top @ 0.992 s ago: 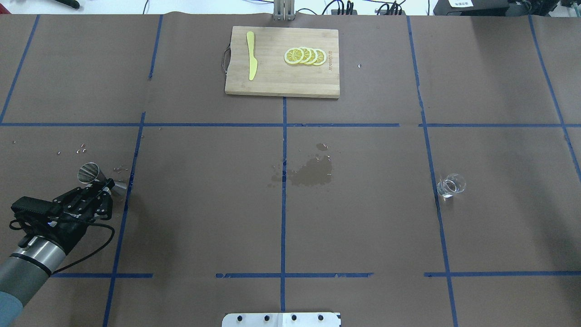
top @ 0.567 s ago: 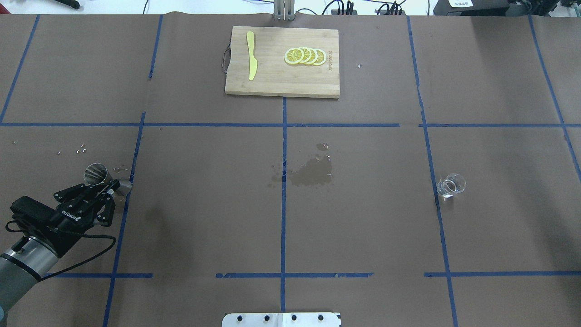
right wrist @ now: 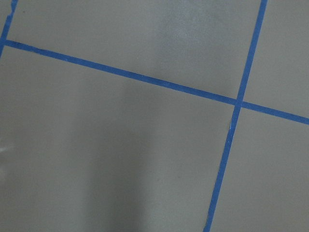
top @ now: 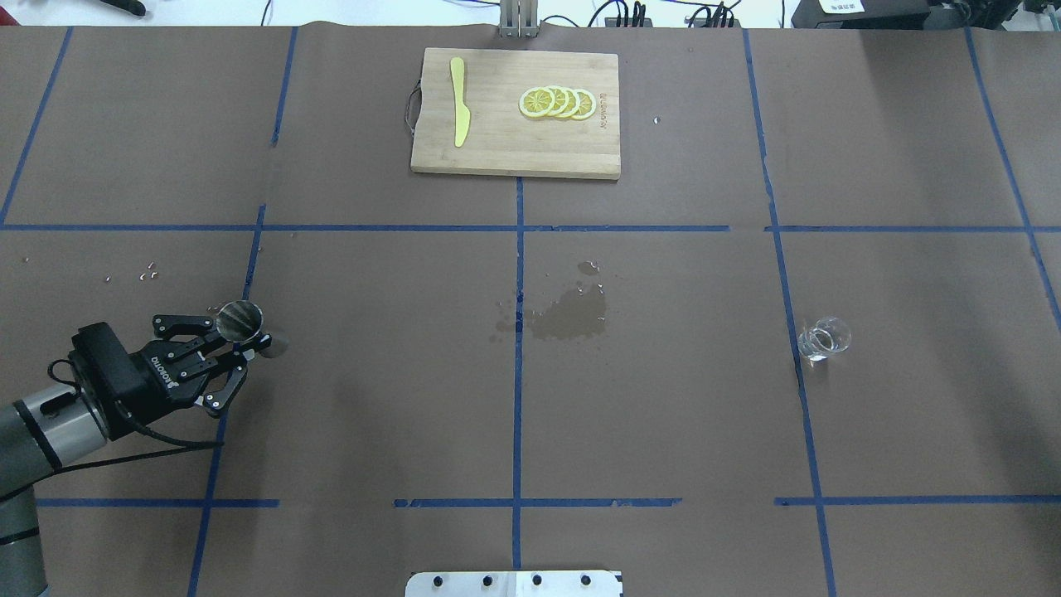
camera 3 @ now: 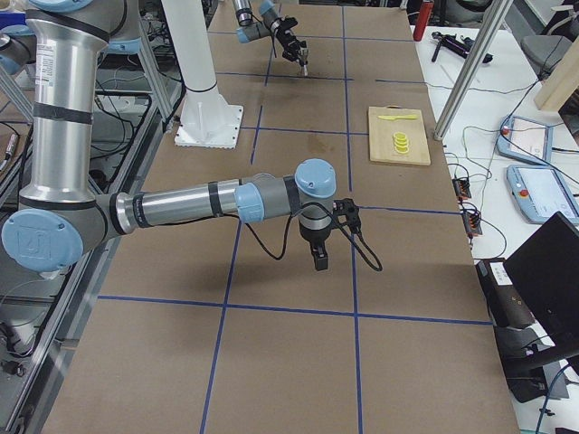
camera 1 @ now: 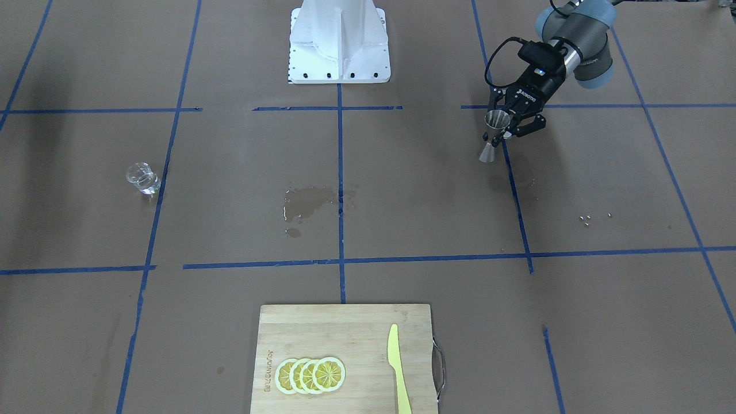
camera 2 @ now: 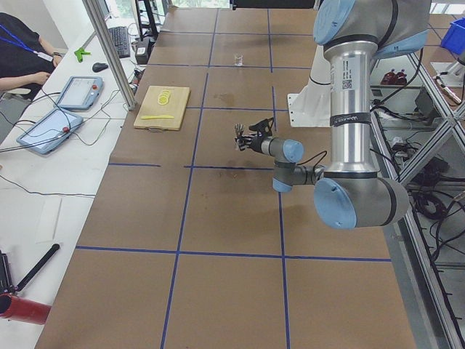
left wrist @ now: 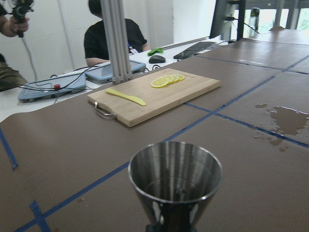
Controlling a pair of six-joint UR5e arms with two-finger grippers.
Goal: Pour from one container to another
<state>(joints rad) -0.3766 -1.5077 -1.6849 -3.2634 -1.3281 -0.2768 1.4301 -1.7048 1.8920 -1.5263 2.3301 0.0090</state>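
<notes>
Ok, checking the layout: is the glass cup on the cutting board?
No, the glass cup stands on the table, far from the cutting board.

The worktop (top: pixel 373 398) gets shot steeply downward from two opposite sides, so the cutting board (top: pixel 497 145) is found top-centre in one view, bottom-centre in the other. Both ends are covered too.

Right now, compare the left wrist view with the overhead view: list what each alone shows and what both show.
Only the left wrist view: a seated person and tablets in the background. Only the overhead view: the glass cup, far from the jigger, and the left end effector shut on its waist. Both: jigger, cutting board, lemon slices, yellow knife, wet patch.
</notes>
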